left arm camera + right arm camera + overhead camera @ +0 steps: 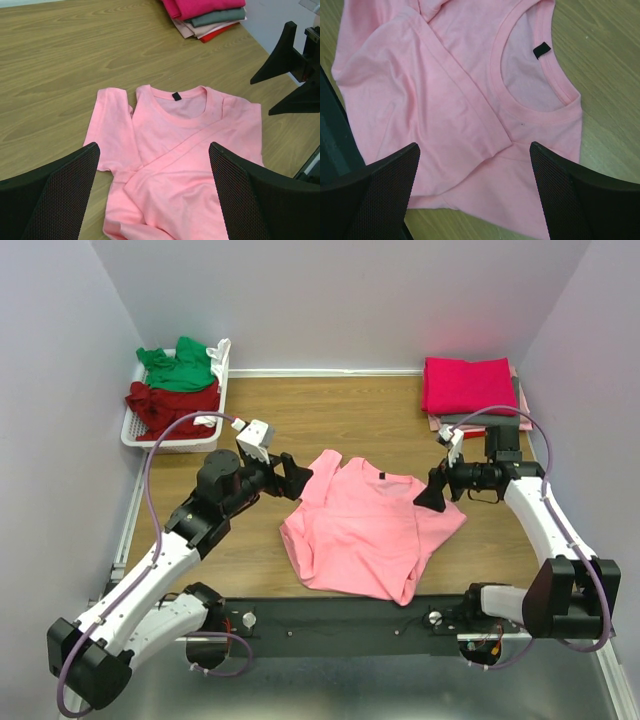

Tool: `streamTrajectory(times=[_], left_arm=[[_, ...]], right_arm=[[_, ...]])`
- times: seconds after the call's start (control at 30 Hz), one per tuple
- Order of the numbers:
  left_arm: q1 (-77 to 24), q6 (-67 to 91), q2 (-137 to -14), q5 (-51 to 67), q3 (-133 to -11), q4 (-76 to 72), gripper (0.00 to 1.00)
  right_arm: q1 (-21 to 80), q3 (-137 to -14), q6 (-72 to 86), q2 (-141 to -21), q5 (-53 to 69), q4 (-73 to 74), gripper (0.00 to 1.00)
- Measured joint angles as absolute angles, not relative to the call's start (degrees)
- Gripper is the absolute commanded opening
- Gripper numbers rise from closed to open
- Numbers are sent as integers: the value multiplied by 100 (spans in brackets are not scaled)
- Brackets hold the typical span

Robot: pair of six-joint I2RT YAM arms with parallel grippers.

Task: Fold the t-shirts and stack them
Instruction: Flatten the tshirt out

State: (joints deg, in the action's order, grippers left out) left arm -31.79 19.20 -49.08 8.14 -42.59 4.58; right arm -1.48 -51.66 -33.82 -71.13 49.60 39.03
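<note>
Pink shirt (365, 530) lies half-folded on worktop (350, 415), L pincer (298, 478) & R pincer (432, 492) spread wide at its 2 sides, empty; grabbing just 1 layer could pull the fold apart.

you see the light pink t-shirt (365, 530) as soft, matt knit cloth, its neck label (542, 50) a dark matt patch. the table (340, 410) looks like smooth wood-grain board with a low sheen. the basket (135, 430) is white slotted plastic. the pads (60, 190) on your left gripper (154, 147) and right gripper (474, 147) are matt black with a fine mesh texture.
</note>
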Motion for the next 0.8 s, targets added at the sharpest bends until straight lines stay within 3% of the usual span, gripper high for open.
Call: streamTrajectory(times=[0.4,0.8], left_arm=[[-3044,2095,-4928,805,-3651,121,97],[-2670,2923,-4978,709,-2921,-401,93]], right_arm=[[-198,-5105,-3380,-7227,5122,3791,97],[-108,-6473,-2978,-8930,4893,3743,95]])
